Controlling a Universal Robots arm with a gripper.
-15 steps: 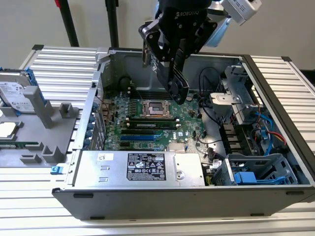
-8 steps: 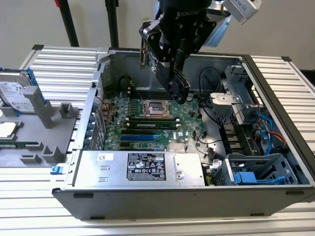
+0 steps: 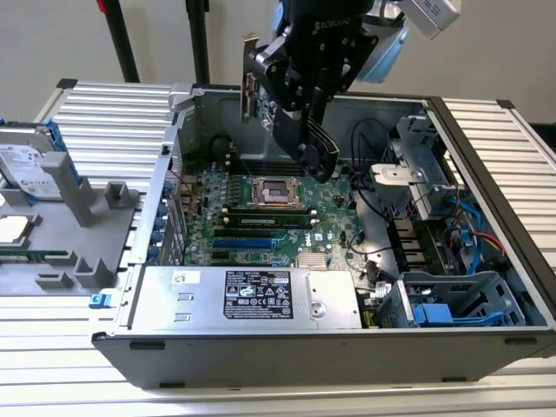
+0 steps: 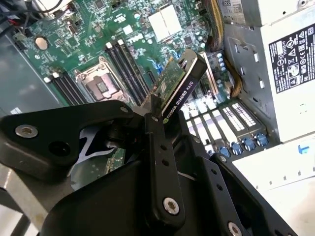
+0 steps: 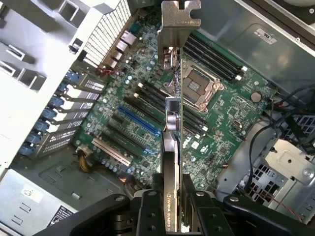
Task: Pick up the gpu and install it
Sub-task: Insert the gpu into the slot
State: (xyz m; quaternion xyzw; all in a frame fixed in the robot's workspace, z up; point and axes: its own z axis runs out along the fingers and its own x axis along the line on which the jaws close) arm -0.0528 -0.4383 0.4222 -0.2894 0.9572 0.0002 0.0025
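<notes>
The pincer (image 5: 171,209) was clamped on the gpu (image 5: 173,113), which stood out edge-on from its grip, held in the air above the motherboard (image 5: 226,113) inside the open computer case (image 3: 261,352).

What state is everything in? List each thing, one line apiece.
gpu: clamped in the gripper, held above the motherboard, not seated.
gripper: shut on the gpu.
computer case: lying flat, side open.
processor socket: bare, no cooler.
hard drive: outside the case, on the gray stand.
</notes>
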